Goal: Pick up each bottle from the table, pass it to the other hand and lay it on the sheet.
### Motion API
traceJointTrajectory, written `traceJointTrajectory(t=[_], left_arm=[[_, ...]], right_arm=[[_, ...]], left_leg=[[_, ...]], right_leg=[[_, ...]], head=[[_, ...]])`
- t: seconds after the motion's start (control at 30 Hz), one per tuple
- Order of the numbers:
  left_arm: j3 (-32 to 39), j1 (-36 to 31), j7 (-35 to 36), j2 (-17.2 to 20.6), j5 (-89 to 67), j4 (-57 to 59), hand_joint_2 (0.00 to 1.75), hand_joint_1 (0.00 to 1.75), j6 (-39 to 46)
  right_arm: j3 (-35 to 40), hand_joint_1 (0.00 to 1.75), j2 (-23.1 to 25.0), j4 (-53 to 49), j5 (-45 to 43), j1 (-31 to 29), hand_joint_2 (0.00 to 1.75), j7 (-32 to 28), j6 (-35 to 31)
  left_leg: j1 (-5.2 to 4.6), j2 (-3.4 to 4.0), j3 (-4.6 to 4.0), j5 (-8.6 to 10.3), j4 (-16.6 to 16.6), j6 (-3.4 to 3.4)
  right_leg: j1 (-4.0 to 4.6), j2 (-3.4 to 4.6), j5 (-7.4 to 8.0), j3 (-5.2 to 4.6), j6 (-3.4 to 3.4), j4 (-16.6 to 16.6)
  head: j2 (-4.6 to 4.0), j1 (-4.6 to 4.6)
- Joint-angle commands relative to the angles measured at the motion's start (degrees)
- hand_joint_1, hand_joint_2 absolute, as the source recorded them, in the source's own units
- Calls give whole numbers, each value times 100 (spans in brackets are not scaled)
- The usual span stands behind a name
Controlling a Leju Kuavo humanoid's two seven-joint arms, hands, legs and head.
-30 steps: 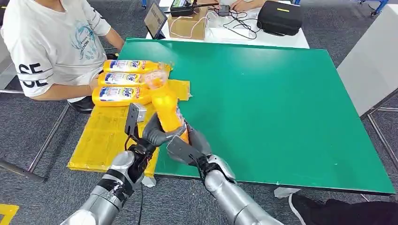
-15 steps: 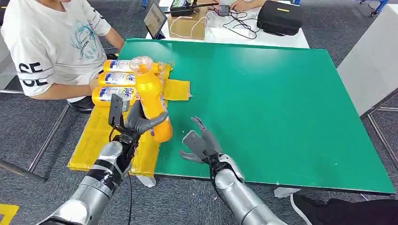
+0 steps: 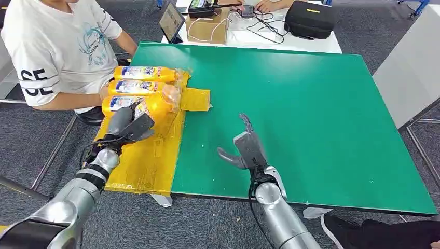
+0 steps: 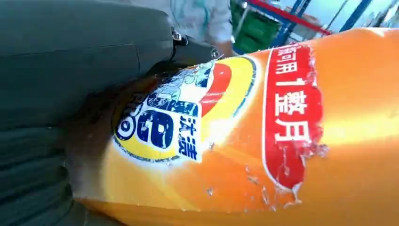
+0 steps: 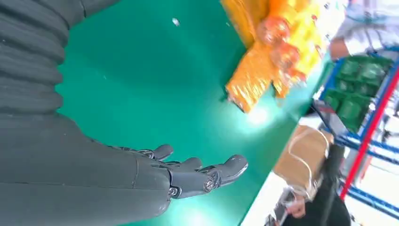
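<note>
The orange detergent bottle (image 3: 155,104), gripped by the left hand (image 3: 126,123), should be settled flat on the yellow sheet (image 3: 140,155) before release; the right hand (image 3: 248,148) is spread empty.

Bottle (image 4: 263,141) in my left hand (image 3: 126,124): glossy orange plastic, printed label scuffed and peeling. Sheet (image 3: 140,161): yellow, creased, faintly shiny. Table (image 3: 311,114): smooth slightly glossy green. My arms: brushed silver metal; hand covers ribbed grey.
</note>
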Motion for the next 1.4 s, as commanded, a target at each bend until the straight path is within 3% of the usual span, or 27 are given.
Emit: traceJointTrajectory(t=[0.03,0.17,0.27,0.4,0.47,0.77,0.8,1.4], left_arm=[[-914,-587,139,626,-1174,1521,175,175,142],[-1510,-638,136,831,-1989,1781,175,175,-520],[-1483,-609,51,895,-1996,1804,175,175,-498],[-1795,-724,108,896,-2353,2002,175,175,-1133],[-1776,-740,276,841,-2372,2023,175,89,-1169],[-1756,-738,354,795,-2370,2022,175,89,-1174],[-1746,-762,371,779,-2362,2066,175,0,-1275],[-1424,-666,413,709,-2250,2025,175,0,-1124]], right_arm=[[-225,0,-200,-241,-163,-150,175,-41,174],[-33,0,-246,-25,-220,-323,175,-87,317],[-11,0,-252,18,-253,-368,175,-98,348],[133,0,-282,61,-268,-467,175,-105,441],[200,0,-276,121,-237,-521,175,-76,456],[214,0,-262,143,-232,-533,175,-62,439],[227,0,-272,154,-232,-532,175,-66,449],[358,0,-306,314,-195,-698,175,-10,494]], left_leg=[[9,5,23,-14,5,-9],[7,2,13,-9,3,-7],[4,11,13,-9,1,-6],[8,18,28,-15,1,-10],[11,16,33,-18,4,-14],[5,19,33,-8,-4,-8],[9,22,44,-17,2,-12],[5,22,42,-11,-5,-10]], right_leg=[[10,0,-13,24,-11,1],[8,-2,-9,13,-9,1],[5,9,-5,12,-8,1],[9,13,-9,27,-13,1],[12,10,-13,32,-17,4],[6,8,-5,26,-10,2],[11,9,-12,38,-15,5],[6,9,-7,38,-11,1]], head=[[0,2],[0,0],[0,2],[0,0],[0,2],[0,2],[0,2],[0,2]])
